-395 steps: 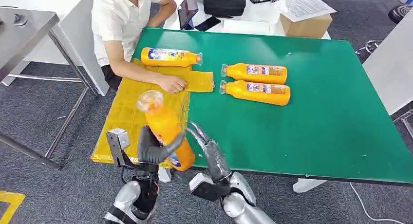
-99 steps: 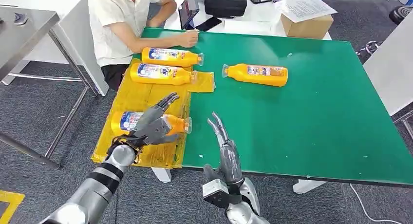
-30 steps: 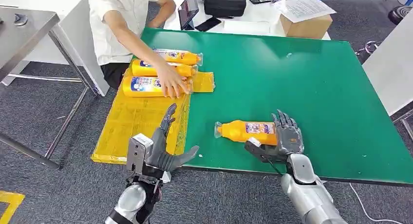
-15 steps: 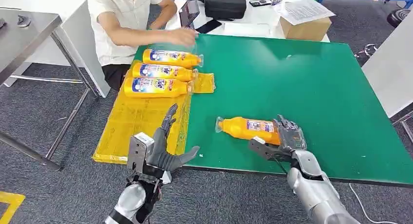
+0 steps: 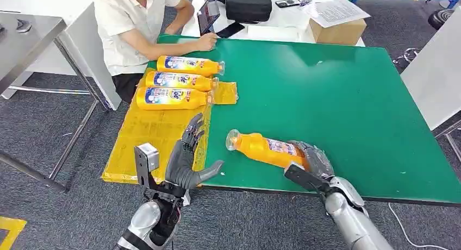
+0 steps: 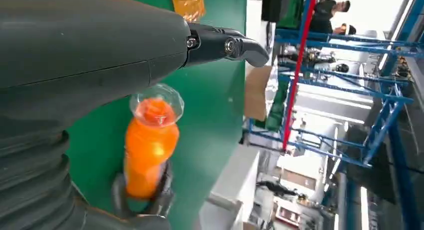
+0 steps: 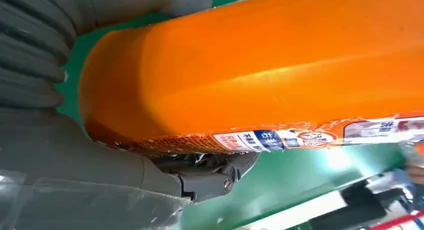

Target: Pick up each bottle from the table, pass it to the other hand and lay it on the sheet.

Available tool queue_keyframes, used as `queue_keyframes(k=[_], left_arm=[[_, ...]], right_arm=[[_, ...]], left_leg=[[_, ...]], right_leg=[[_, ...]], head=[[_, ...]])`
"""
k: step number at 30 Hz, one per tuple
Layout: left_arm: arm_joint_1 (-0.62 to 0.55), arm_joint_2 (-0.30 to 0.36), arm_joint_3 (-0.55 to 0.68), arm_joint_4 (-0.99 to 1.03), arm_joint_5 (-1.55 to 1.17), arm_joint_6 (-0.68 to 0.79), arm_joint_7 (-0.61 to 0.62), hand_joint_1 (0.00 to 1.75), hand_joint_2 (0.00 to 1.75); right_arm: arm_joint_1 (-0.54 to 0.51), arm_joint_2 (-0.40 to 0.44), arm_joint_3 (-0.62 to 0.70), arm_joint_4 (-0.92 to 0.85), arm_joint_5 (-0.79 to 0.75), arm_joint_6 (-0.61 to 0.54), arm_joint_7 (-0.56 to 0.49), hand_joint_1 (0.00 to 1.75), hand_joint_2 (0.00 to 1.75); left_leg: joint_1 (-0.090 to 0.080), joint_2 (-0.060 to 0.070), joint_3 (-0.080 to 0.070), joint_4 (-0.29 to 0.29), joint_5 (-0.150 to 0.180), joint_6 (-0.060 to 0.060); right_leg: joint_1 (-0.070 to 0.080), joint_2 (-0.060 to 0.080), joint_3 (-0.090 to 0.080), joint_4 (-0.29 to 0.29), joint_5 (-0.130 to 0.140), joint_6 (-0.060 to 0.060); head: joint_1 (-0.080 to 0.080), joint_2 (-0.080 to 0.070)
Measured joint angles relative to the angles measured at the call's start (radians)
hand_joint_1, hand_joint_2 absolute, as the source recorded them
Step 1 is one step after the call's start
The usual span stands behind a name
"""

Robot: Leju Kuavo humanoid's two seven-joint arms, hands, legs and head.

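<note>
Nearest you, the left hand [image 5: 186, 162] waits at the near edge of the counter [image 5: 348, 108], fingers spread, holding nothing, palm turned toward the right side. Beside it, the right hand [image 5: 311, 164] is wrapped around the base end of the orange bottle [image 5: 265, 149]; the right wrist view shows thumb and fingers closed against the body near the label. The bottle is tilted, cap end raised and pointing at the left hand, and from the head view you cannot tell whether its base is clear of the counter.

Risks, in my judgement:
- The hold sits at one end, so the long free end may lever the bottle out of the fingers as it swings across.
- The bottle's body looks smooth; it may slip or roll at the handover if the right hand lets go before the left has closed.

Farther off, the yellow sheet [image 5: 147, 141] carries three bottles [image 5: 174, 97] lying side by side at its far end. Lay this one on the bare near part, or it may knock them. A person's hand [image 5: 207, 42] rests on the counter's far edge; keep the swing short of it.
</note>
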Motion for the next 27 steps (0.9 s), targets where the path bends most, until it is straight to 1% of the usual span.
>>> queue_keyframes(k=[4,8,12,16,23,27], left_arm=[[0.001,-0.004,0.001,0.011,-0.006,0.04,-0.038,0.0,1.75],[0.019,-0.01,0.011,0.041,0.008,0.086,-0.055,0.0,1.75],[0.058,-0.01,0.017,0.066,0.066,0.055,-0.044,0.0,1.75],[0.096,-0.01,0.017,0.066,0.095,0.023,-0.034,0.0,1.75],[0.138,-0.015,0.018,-0.003,0.115,0.013,-0.064,0.0,1.75],[0.146,-0.015,0.018,-0.028,0.16,-0.049,-0.047,0.0,1.75]], right_arm=[[0.048,0.018,0.005,-0.075,-0.055,-0.014,-0.023,1.75,1.75],[0.114,0.039,0.006,-0.177,-0.115,-0.021,-0.027,1.75,1.75],[0.158,0.063,0.007,-0.279,-0.169,-0.026,-0.016,1.75,1.75],[0.182,0.1,0.008,-0.35,-0.196,-0.06,-0.013,1.75,1.75],[0.213,0.164,0.023,-0.414,-0.249,-0.1,-0.024,1.75,1.75],[0.214,0.182,0.051,-0.414,-0.253,-0.085,-0.019,1.75,1.75]], left_leg=[[0.0,-0.001,-0.002,0.0,0.0,0.0],[0.0,-0.004,-0.007,0.0,0.001,0.0],[0.0,-0.004,-0.01,0.0,0.0,0.0],[0.0,-0.004,-0.013,0.0,0.0,0.0],[0.0,-0.004,-0.014,0.0,0.0,0.0],[0.0,-0.004,-0.014,0.0,0.001,0.0]], right_leg=[[0.0,0.0,-0.001,0.0,0.0,0.0],[0.0,-0.001,-0.004,0.001,0.0,0.0],[0.0,-0.001,-0.008,0.001,0.0,0.0],[0.0,-0.001,-0.011,0.001,0.0,0.0],[0.0,-0.001,-0.012,0.001,0.0,0.0],[0.0,-0.001,-0.012,0.001,0.0,0.0]], head=[[0.0,0.0],[0.0,0.0],[0.0,0.0],[0.0,0.0],[0.0,0.0],[0.0,0.0]])
